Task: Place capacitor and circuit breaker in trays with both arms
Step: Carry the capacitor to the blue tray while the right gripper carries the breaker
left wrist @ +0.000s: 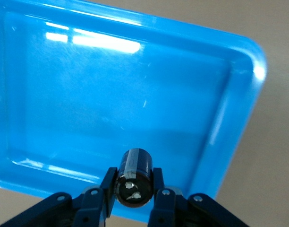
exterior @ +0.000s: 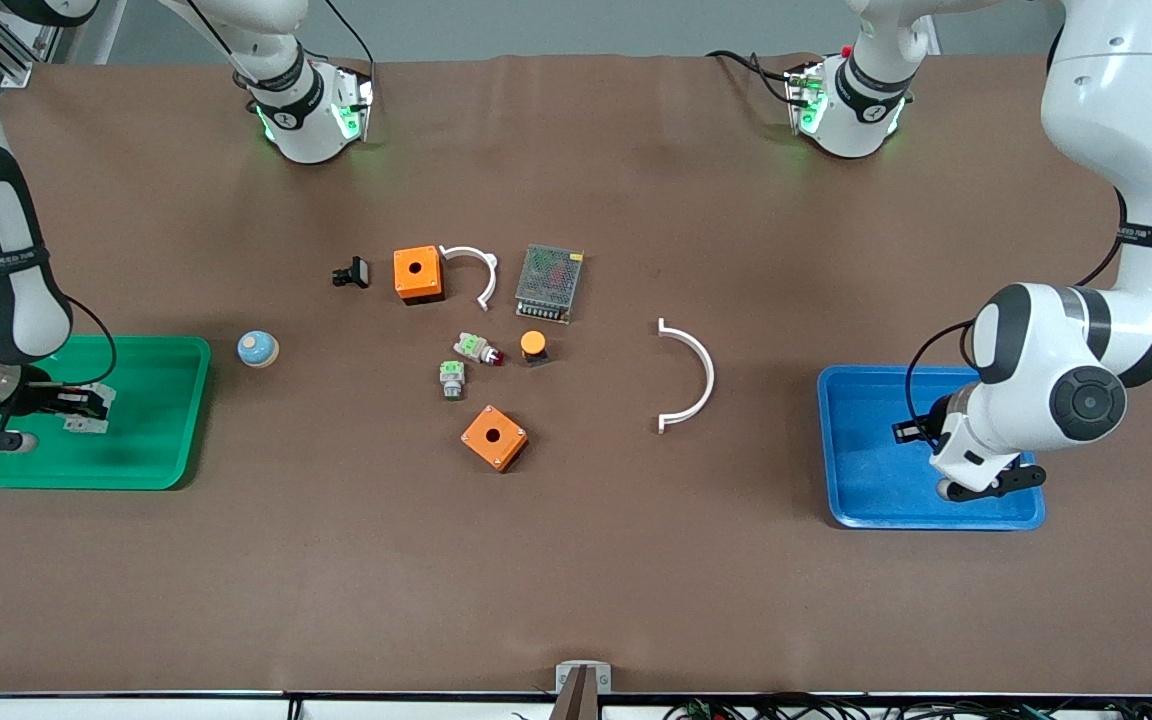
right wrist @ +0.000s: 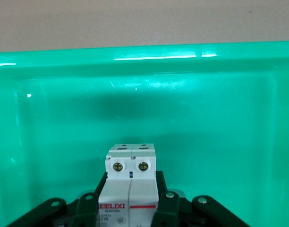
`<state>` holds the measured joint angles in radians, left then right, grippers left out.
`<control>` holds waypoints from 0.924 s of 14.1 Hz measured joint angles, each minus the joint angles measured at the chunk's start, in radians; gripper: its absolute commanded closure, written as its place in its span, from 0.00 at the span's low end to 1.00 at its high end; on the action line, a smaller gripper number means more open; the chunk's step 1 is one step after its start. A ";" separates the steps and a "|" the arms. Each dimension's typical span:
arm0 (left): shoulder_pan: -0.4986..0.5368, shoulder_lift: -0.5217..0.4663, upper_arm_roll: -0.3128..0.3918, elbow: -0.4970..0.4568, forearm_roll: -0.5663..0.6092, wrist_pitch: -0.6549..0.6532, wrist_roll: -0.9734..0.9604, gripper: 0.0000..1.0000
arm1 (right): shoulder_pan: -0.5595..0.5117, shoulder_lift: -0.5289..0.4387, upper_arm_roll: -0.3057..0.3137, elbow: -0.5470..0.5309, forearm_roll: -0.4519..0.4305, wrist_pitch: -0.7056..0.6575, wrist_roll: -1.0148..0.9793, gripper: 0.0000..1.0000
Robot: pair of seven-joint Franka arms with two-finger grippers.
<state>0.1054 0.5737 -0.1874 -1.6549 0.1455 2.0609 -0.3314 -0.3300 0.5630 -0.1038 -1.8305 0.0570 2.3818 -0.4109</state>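
The capacitor (left wrist: 134, 176), a small black cylinder with a pale stripe, is clamped between the fingers of my left gripper (left wrist: 134, 183). It hangs over the blue tray (left wrist: 88, 94) near one corner. In the front view the left gripper (exterior: 908, 431) is over the blue tray (exterior: 866, 500) at the left arm's end of the table. My right gripper (right wrist: 130, 196) is shut on the pale grey circuit breaker (right wrist: 130, 177), low over the floor of the green tray (right wrist: 191, 118). From the front, the circuit breaker (exterior: 86, 420) shows in the right gripper (exterior: 84, 405) over the green tray (exterior: 156, 440).
Mid-table lie two orange boxes (exterior: 418, 273) (exterior: 494, 437), a mesh-covered metal unit (exterior: 549, 282), an orange-capped button (exterior: 533, 346), two grey-and-green push-buttons (exterior: 478, 348) (exterior: 451, 379), a black clip (exterior: 351, 272) and two white curved strips (exterior: 688, 375) (exterior: 476, 270). A round blue-and-beige part (exterior: 258, 348) sits beside the green tray.
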 measured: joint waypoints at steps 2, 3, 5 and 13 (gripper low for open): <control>0.011 0.033 0.002 -0.001 0.029 0.049 0.000 0.82 | 0.000 0.016 0.001 0.000 0.000 0.012 0.000 0.99; 0.018 0.049 0.003 -0.001 0.041 0.067 0.000 0.82 | 0.000 0.022 0.001 0.000 0.000 0.020 0.000 0.99; 0.028 0.071 0.003 -0.001 0.054 0.094 0.000 0.82 | -0.002 0.034 0.001 -0.001 0.000 0.026 0.000 0.98; 0.050 0.092 0.003 -0.002 0.069 0.115 0.000 0.81 | -0.006 0.047 0.004 0.008 0.009 0.033 0.000 0.00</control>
<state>0.1559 0.6655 -0.1842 -1.6573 0.2141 2.1763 -0.3314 -0.3362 0.6099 -0.0998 -1.8224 0.0658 2.4150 -0.4109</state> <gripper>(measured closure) 0.656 0.256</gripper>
